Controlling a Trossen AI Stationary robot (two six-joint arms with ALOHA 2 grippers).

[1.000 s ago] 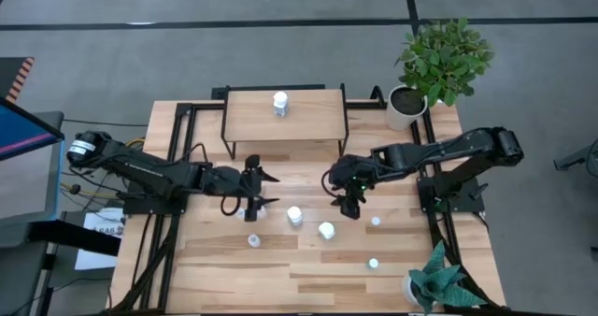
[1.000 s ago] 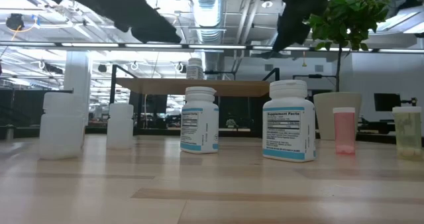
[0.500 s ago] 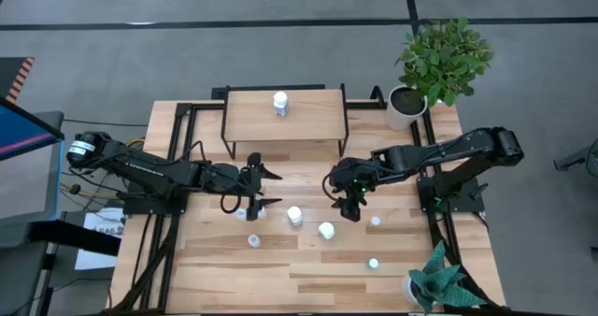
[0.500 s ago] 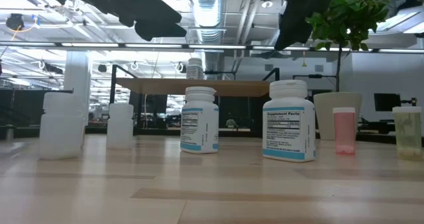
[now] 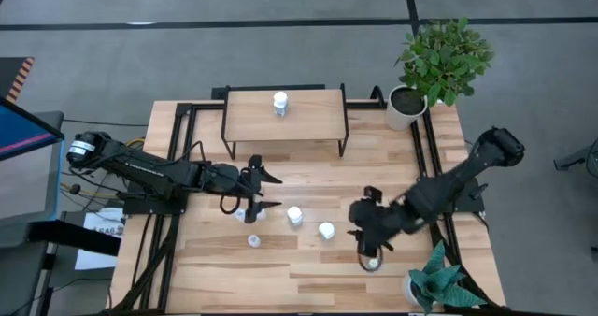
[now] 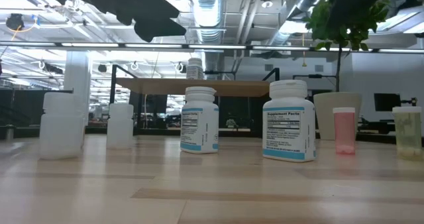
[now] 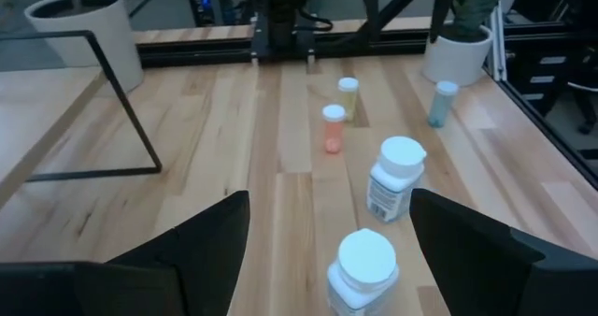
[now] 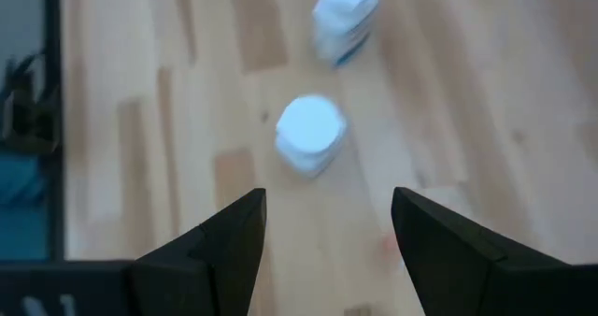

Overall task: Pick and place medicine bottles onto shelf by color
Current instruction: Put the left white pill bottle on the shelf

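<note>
High view: both grippers hover spread over the table, clear of the medicine bottles.
Left gripper (image 5: 259,193) hangs above white bottles (image 5: 294,215) near the middle; right gripper (image 5: 371,244) hovers wide over the near-right bottle (image 5: 373,263). One white bottle (image 5: 280,101) stands on the shelf (image 5: 308,115).

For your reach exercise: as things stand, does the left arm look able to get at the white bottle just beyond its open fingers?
Probably yes. The left gripper is open, and the white bottle stands upright in line with the gap between its fingers, with another white bottle just beyond it.
</note>
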